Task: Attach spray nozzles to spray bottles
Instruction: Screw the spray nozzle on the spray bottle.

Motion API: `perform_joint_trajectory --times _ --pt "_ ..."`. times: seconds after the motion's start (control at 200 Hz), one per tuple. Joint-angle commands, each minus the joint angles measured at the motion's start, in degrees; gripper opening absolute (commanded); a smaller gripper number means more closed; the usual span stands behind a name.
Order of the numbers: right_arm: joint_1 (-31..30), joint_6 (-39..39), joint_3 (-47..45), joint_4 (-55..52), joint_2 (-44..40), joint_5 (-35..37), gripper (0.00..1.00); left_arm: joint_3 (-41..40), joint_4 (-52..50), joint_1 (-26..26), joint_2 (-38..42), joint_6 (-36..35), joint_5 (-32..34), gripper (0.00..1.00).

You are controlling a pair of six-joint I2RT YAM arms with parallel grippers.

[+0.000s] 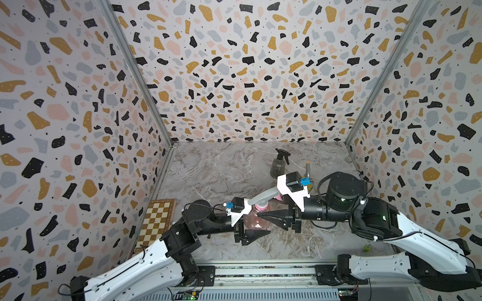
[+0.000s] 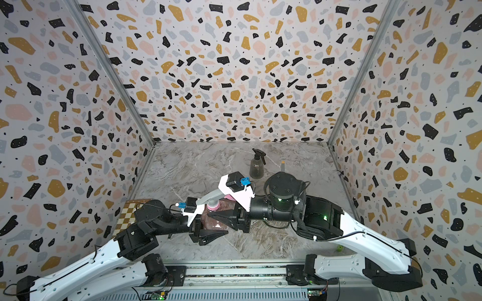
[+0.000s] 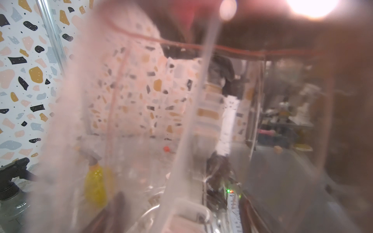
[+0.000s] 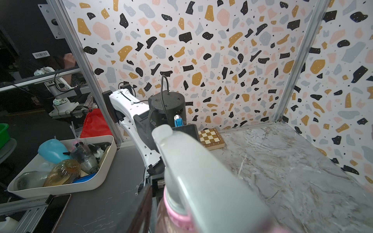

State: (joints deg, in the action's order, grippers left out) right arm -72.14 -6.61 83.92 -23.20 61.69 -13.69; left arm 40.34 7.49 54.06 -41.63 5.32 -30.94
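Left fingers [image 1: 257, 234] clench the pink bottle [image 1: 257, 222], upright at lower centre. Just beyond, right fingers [image 1: 273, 216] reach its neck from frame right; whether they grip I cannot tell. The pink-and-grey nozzle [image 1: 263, 197] stands on that neck, axis vertical.

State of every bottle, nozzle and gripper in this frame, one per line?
pink bottle, upright, held.
pink-and-grey nozzle, seated on the pink bottle's neck.
smoky bottle, upright, black nozzle attached.
yellow bottle, upright, mostly hidden, orange-tipped nozzle apparently on.
left gripper, shut on pink bottle.
right gripper, jaws around the nozzle collar, grip unclear.
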Motion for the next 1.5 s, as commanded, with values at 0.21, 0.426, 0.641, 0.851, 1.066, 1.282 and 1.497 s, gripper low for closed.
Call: perform_joint_trajectory --times 0.21,0.426,0.641,0.851,1.066,1.282,1.497 --pt "0.5 -3.0 1.2 -0.2 1.1 -3.6 0.41 2.2 0.0 -0.9 -1.3 2.6 7.9 0.0" --pt "0.8 -5.1 0.6 -0.2 1.8 -1.7 0.33 2.1 0.5 -0.8 -1.4 3.1 13.2 0.0" --pt "0.8 -11.0 -2.7 0.5 2.5 5.7 0.25 2.1 1.9 -0.4 -2.1 3.6 21.4 0.0" --pt "-1.2 -18.7 -7.5 2.8 3.6 22.0 0.24 2.9 2.0 0.2 -4.4 3.9 30.6 0.0" --pt "-1.5 -16.7 -7.9 4.8 2.1 26.3 0.42 3.0 1.0 0.3 -5.2 4.4 30.3 0.0" --pt "2.4 -5.5 -7.1 4.7 -7.0 11.4 0.79 1.7 0.8 0.3 -2.8 3.9 22.9 0.0" --pt "7.5 -2.2 -6.2 1.9 -12.8 6.7 0.77 1.0 0.9 0.3 -1.9 3.6 18.1 0.0"
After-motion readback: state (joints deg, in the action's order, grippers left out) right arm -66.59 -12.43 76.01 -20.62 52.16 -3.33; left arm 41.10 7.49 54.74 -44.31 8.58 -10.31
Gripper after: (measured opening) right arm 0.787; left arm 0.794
